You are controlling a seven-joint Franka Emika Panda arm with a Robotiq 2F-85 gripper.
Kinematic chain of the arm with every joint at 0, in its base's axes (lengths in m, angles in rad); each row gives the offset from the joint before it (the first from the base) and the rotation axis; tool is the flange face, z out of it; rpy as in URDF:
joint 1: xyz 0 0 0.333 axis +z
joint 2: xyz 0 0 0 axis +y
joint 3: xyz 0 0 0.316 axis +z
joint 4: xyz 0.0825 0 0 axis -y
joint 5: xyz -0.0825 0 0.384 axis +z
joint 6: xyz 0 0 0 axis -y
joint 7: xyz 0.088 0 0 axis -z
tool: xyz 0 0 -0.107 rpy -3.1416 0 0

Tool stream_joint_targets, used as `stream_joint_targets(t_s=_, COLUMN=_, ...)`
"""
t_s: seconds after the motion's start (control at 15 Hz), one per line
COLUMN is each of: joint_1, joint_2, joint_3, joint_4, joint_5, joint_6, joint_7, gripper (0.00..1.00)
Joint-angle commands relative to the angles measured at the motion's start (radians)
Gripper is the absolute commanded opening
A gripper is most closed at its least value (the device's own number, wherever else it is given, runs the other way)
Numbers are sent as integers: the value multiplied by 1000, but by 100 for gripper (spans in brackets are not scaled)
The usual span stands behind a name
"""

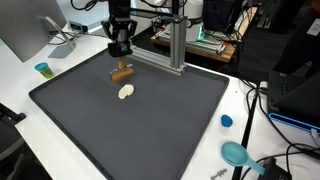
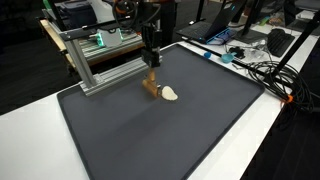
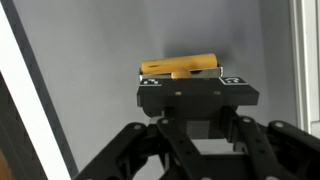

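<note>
Alu frame (image 1: 179,50), blue cap (image 1: 226,121), teal scoop (image 1: 235,153).

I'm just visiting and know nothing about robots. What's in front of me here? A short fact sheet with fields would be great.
surface: dark grey mat on a white table
gripper: gripper holds the roller, pointing down; partly closed
nearest thing: brown roller held by its handle in the gripper, seen crosswise in the wrist view
beside it: pale rounded piece, close to the roller
behind: metal frame at the mat's far edge
table edge: small blue cap
</note>
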Motion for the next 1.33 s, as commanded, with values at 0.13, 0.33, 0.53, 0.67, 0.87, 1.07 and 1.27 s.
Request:
stream_joint_targets(t_s=0.13, joint_1=26, joint_2=3, joint_3=-11, joint_4=1, joint_5=1, joint_6=-28, joint_7=0, gripper=46)
stream_joint_targets(t_s=0.33, joint_1=25, joint_2=8, joint_3=-14, joint_4=1, joint_5=1, joint_6=-28, joint_7=0, gripper=46)
stream_joint_targets(t_s=0.53, joint_1=24, joint_2=10, joint_3=-14, joint_4=1, joint_5=1, joint_6=-28, joint_7=0, gripper=46)
stream_joint_targets(t_s=0.67, joint_1=24, joint_2=10, joint_3=-14, joint_4=1, joint_5=1, joint_6=-28, joint_7=0, gripper=46)
stream_joint_targets(t_s=0.87, joint_1=30, joint_2=-2, joint_3=-14, joint_4=13, joint_5=-43, joint_6=-64, joint_7=66, gripper=21)
stream_joint_targets(t_s=1.07, joint_1=50, joint_2=-8, joint_3=0, joint_4=57, joint_5=-76, joint_6=-173, joint_7=144, gripper=21)
stream_joint_targets(t_s=1.27, joint_1=75, joint_2=-17, joint_3=18, joint_4=90, joint_5=-2, joint_6=-152, joint_7=131, gripper=21)
